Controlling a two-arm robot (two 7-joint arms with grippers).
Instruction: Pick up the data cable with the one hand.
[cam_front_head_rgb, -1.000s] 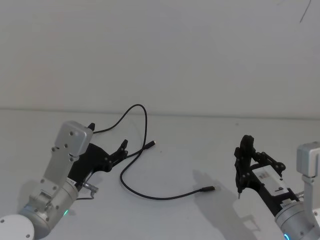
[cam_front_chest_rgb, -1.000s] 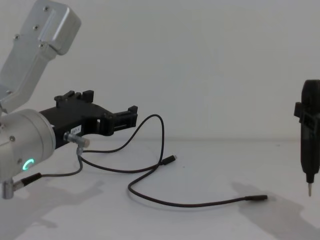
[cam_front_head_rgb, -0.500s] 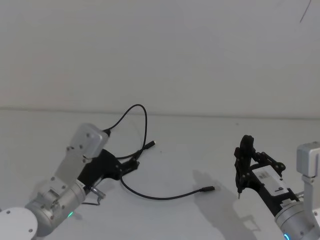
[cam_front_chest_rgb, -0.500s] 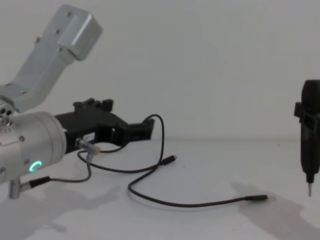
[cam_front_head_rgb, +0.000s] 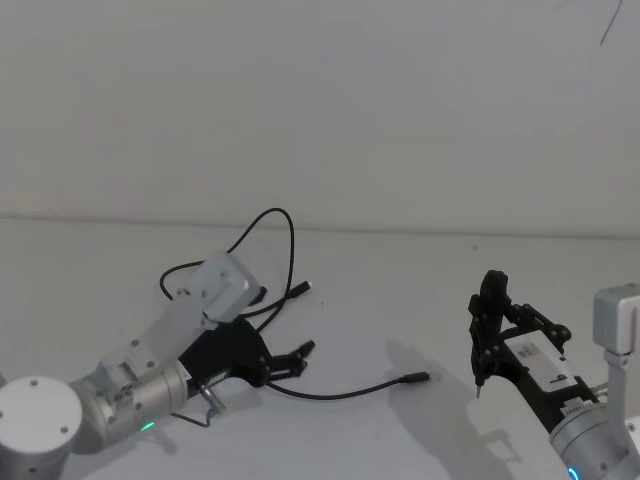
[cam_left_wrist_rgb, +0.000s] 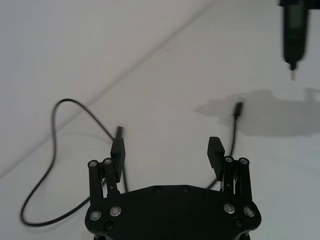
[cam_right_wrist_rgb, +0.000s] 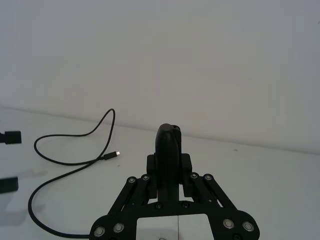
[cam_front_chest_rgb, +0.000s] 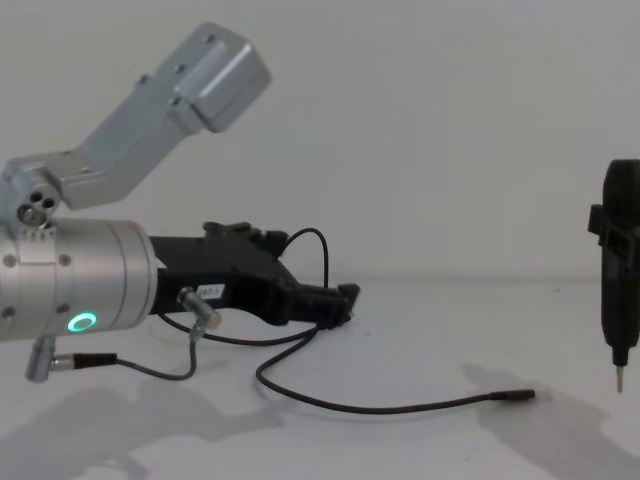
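Over the data cable (cam_front_head_rgb: 293, 250), left gripper (cam_left_wrist_rgb: 166, 150) has advanced — jaws spread; right gripper (cam_right_wrist_rgb: 169, 169) clamps tool (cam_front_chest_rgb: 622, 260).

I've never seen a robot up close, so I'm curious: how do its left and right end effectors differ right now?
The left end effector is open and empty; the right end effector is shut on a slim black tool. The left sits low by the data cable; the right stands apart from it, tool tip down. Both have black two-fingered frames.
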